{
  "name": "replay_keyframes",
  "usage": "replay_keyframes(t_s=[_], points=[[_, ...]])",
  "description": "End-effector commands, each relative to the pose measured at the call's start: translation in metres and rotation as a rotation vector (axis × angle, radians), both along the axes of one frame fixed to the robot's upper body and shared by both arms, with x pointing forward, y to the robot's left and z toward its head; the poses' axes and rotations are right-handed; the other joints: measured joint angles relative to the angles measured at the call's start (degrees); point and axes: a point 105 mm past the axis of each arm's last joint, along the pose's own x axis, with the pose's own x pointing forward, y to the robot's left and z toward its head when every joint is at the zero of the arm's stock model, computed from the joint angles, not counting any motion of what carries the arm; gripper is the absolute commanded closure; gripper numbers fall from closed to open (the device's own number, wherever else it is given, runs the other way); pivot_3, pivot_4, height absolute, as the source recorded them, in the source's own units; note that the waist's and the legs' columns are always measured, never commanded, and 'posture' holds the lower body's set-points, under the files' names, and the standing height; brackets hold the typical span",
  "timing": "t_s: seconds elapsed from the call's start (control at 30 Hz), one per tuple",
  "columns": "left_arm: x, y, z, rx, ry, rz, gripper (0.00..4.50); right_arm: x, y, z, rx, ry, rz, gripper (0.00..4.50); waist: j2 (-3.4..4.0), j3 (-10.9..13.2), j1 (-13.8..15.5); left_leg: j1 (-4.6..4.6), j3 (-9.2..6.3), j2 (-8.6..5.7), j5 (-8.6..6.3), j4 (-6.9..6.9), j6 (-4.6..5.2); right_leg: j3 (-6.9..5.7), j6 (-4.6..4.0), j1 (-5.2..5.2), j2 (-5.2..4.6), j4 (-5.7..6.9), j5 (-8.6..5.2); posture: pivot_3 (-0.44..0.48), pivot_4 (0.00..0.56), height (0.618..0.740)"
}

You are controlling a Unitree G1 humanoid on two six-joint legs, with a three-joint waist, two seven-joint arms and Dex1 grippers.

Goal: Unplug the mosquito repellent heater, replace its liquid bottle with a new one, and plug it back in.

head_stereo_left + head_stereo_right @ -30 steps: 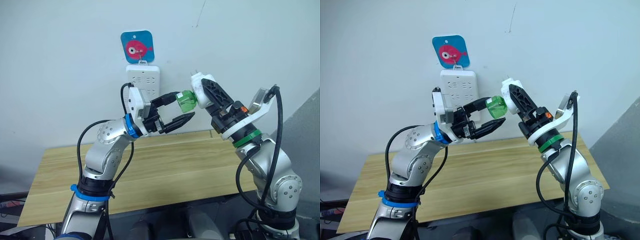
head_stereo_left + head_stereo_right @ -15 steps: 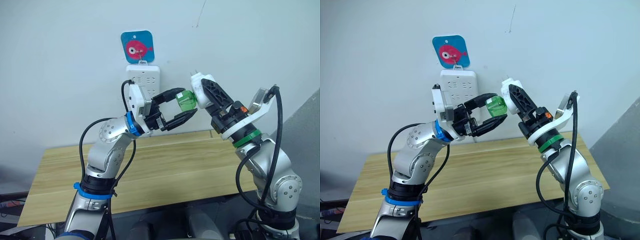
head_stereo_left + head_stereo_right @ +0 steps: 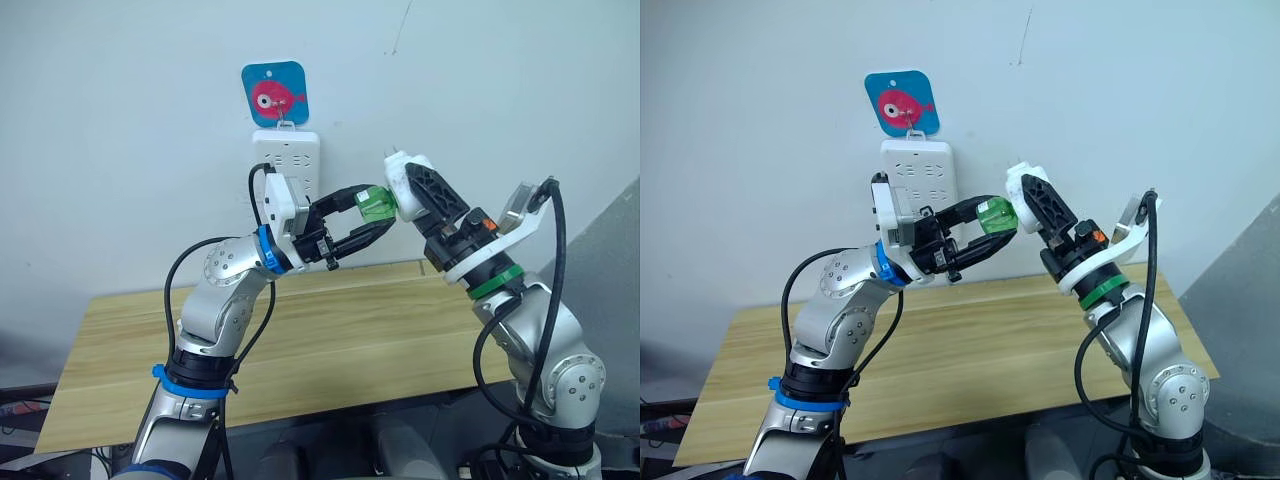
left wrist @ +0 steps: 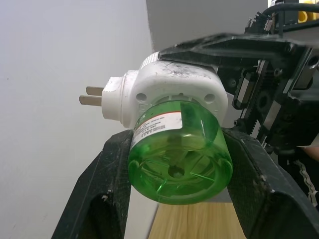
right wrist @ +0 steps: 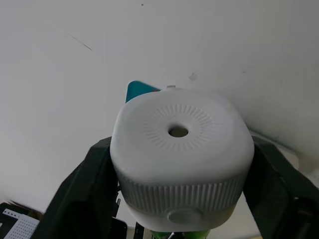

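Green liquid bottle (image 4: pixel 179 158) (neck hidden) sits inside the heater (image 4: pixel 172 92).

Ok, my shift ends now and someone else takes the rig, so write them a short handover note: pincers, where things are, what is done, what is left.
Right pincer: shut on the mosquito repellent heater, held in the air in front of the wall, prongs free.
Left pincer: its fingers sit on both sides of the green liquid bottle, which is seated in the heater's socket.
Power strip hangs on the wall, above the wooden table.
Done: heater unplugged.
Left: take this bottle out, fit the new one, plug the heater back in.
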Motion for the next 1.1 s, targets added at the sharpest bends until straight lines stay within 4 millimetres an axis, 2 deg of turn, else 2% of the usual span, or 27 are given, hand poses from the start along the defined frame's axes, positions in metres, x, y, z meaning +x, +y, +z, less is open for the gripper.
replay_keyframes(t_s=[0.03, 0.17, 0.27, 0.4, 0.5, 0.63, 0.77, 1.1], points=[[-0.001, 0.004, 0.012, -0.015, -0.06, 0.002, 2.24, -0.01, -0.001, 0.01, -0.006, -0.052, 0.009, 0.0, 0.0, 0.0, 0.0, 0.0, 0.0, 0.0, 0.0, 0.0, 0.0, 0.0, 0.0, 0.0, 0.0, 0.0, 0.0, -0.188, 0.117, 0.73], [-0.008, 0.008, 0.006, 0.033, -0.067, -0.056, 2.24, -0.013, -0.021, 0.001, -0.099, -0.009, 0.013, 0.0, 0.02, 0.02, 0.03, -0.04, -0.01, -0.01, 0.0, 0.0, 0.0, -0.01, 0.0, 0.0, -0.01, -0.04, 0.0, -0.188, 0.124, 0.73], [-0.013, 0.011, 0.0, 0.083, -0.079, -0.108, 2.24, -0.023, -0.03, -0.001, -0.193, -0.068, 0.08, 0.0, 0.04, 0.05, 0.12, -0.06, 0.03, -0.04, -0.01, 0.0, 0.02, 0.01, 0.0, 0.0, -0.01, -0.09, 0.0, -0.19, 0.131, 0.73], [-0.028, 0.012, -0.011, 0.155, -0.092, -0.216, 2.24, -0.029, -0.044, -0.021, -0.397, -0.111, 0.265, 0.0, 0.06, 0.09, 0.1, 0.01, 0.07, 0.01, -0.02, -0.01, 0.03, -0.01, 0.0, 0.05, 0.09, -0.09, -0.02, -0.188, 0.139, 0.73], [-0.038, 0.016, -0.022, 0.207, -0.103, -0.264, 2.24, -0.03, -0.052, -0.027, -0.509, -0.097, 0.426, 0.0, 0.19, 0.32, 0.06, 0.05, 0.32, 0.03, -0.01, -0.01, 0.04, 0.06, 0.05, 0.13, 0.15, -0.09, -0.07, -0.183, 0.143, 0.73], [-0.043, 0.022, -0.032, 0.252, -0.121, -0.273, 2.24, -0.033, -0.051, -0.03, -0.559, -0.067, 0.603, 0.0, 0.1, 0.83, 0.26, 0.18, 0.44, 0.08, 0.01, 0.03, 0.06, 0.13, 0.19, 0.3, 0.2, -0.13, -0.15, -0.17, 0.151, 0.73], [-0.045, 0.027, -0.038, 0.272, -0.131, -0.257, 2.24, -0.037, -0.037, -0.032, -0.541, -0.065, 0.759, 0.0, 0.15, 1.02, 0.42, 0.17, 0.41, 0.11, 0.01, 0.03, 0.07, 0.11, 0.2, 0.31, 0.22, -0.13, -0.15, -0.155, 0.155, 0.73], [-0.053, 0.028, -0.043, 0.285, -0.176, -0.257, 2.24, -0.038, -0.025, -0.046, -0.484, -0.004, 0.861, 0.0, 0.13, 1.1, 3.16, -0.04, 0.13, 0.07, 0.0, 0.02, 0.08, -0.04, -0.06, 0.04, 0.06, -0.23, 0.03, -0.11, 0.161, 0.73]])
